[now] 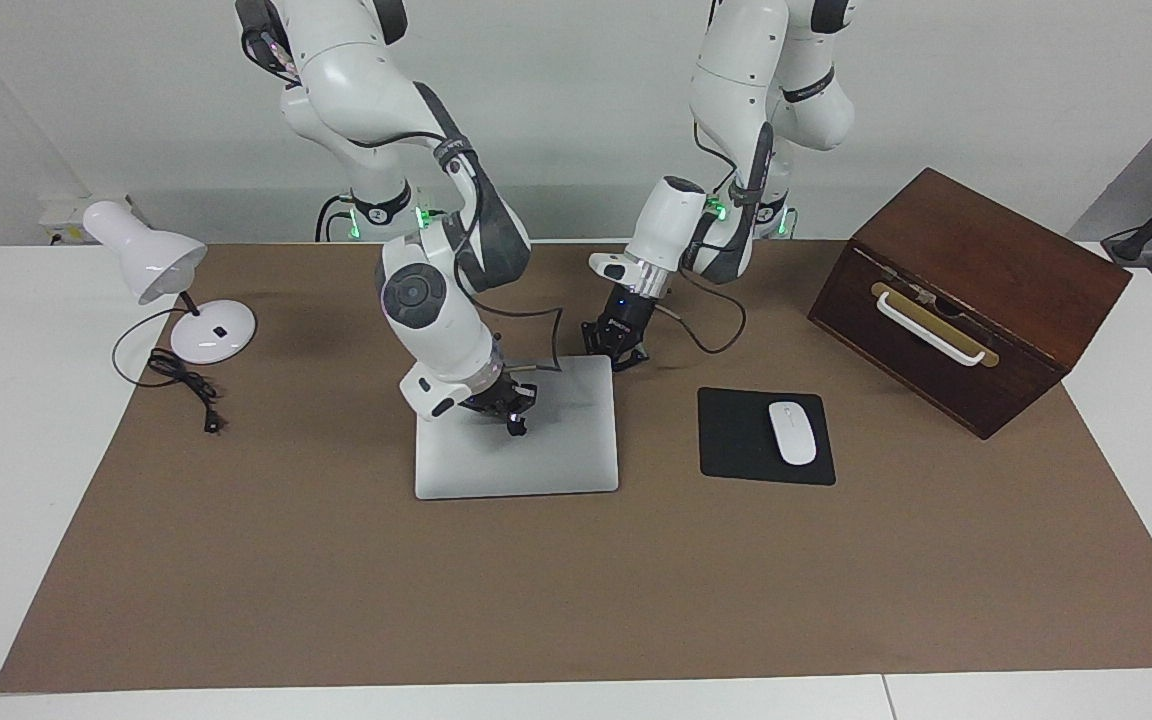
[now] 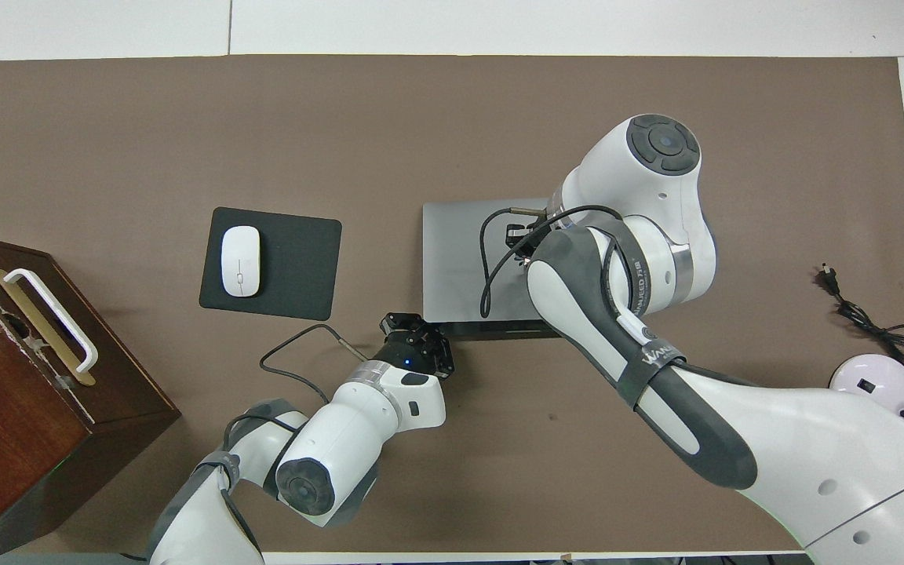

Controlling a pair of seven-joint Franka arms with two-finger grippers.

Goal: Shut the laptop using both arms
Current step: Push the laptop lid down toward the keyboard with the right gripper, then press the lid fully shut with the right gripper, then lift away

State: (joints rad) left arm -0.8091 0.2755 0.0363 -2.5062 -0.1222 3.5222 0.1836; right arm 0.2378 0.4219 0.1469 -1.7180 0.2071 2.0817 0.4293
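The laptop (image 1: 516,440) is seen lying flat on the brown mat (image 1: 576,580) in the middle of the desk (image 1: 16,450), lid down on its base, with no gap visible along the edge farthest from the robots. The closing itself is judged done, or all but done.

The right gripper (image 1: 513,424) is a little above the lid, roughly at its centre, jaws closed with nothing held between them. A shut fingertip can be used as a blunt pusher here; nothing needs to be grasped, only weight to be applied so the lid seats fully.

The left gripper (image 1: 624,360) is set at the laptop's corner nearest the robots, toward the left arm's end of the desk, jaws likewise closed and empty. It is judged to be placed there as a stop, so that the machine cannot be shoved toward the robots while the lid is pushed. Whether it actually touches the hinge edge cannot be made out.

From overhead, the lid (image 2: 460,259) is partly covered by the right arm, and the left gripper (image 2: 418,339) is seen just at the hinge corner.

The mouse (image 1: 792,432) on its black pad (image 1: 736,440), the wooden box (image 1: 966,300) and the lamp (image 1: 151,265) are left well apart, untouched.
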